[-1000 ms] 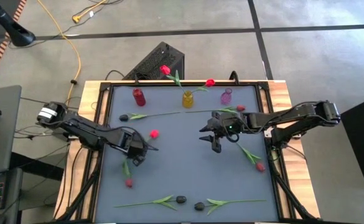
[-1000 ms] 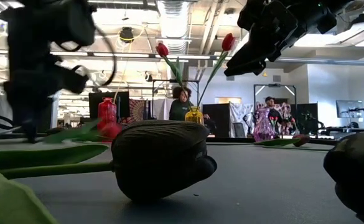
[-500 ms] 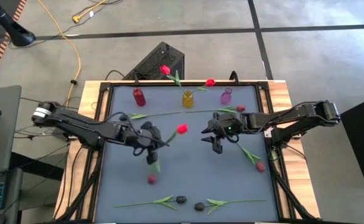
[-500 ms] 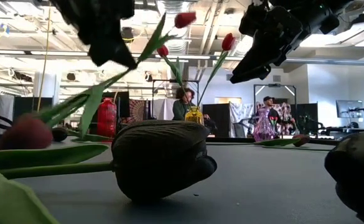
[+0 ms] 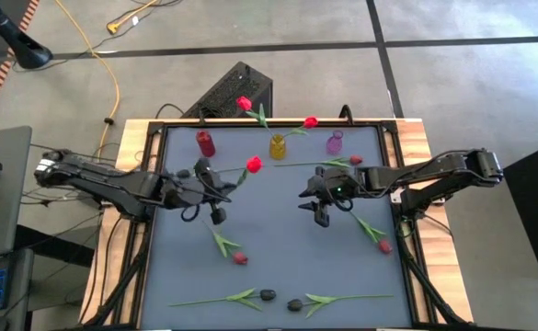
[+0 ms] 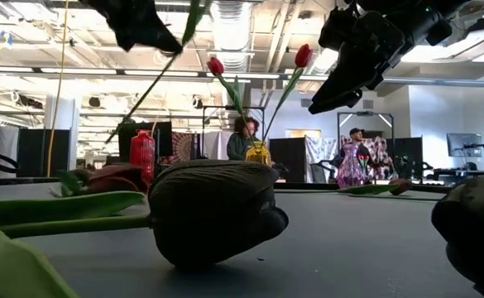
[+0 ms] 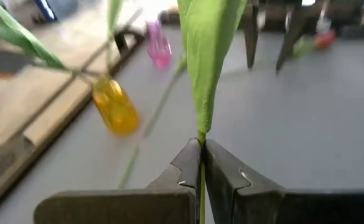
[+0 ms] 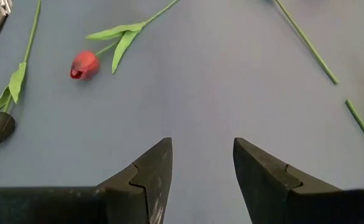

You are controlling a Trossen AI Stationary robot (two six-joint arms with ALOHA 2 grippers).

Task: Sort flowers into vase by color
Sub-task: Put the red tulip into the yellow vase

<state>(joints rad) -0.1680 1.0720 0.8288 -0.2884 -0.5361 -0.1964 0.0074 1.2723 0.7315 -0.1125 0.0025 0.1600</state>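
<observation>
My left gripper point(image 5: 219, 187) is shut on a red flower point(image 5: 254, 165) and hovers left of centre; in the left wrist view its green leaf point(image 7: 206, 62) rises ahead of the fingers. At the far edge stand a red vase point(image 5: 205, 143), a yellow vase point(image 5: 277, 146) with two red flowers in it, and a pink vase point(image 5: 334, 142). Another red flower point(image 5: 240, 258) lies flat on the mat. My right gripper point(image 5: 319, 207) hangs open above the mat right of centre, nothing between its fingers point(image 8: 201, 168). My left gripper pinches the red flower's thin green stem point(image 7: 201, 142) between its two fingers, just below the leaf. The fingers come from the table's left, slanting a little downward. The flower is lifted clear of the mat, its head up toward the far right and its lower stem point(image 6: 146, 95) slanting down below the gripper.
Two black flowers point(image 5: 268, 295) point(image 5: 294, 304) lie along the near edge. A dark red flower point(image 5: 383, 246) lies at the right edge, and a long-stemmed one point(image 5: 356, 160) near the pink vase. Bare mat spreads between the two grippers.
My left gripper has risen and gone toward the far edge, tipping from pointing down to nearly level. The red flower in it has come up clear of the mat, head swinging toward the vases. The other red flower has slid along the mat toward the right.
</observation>
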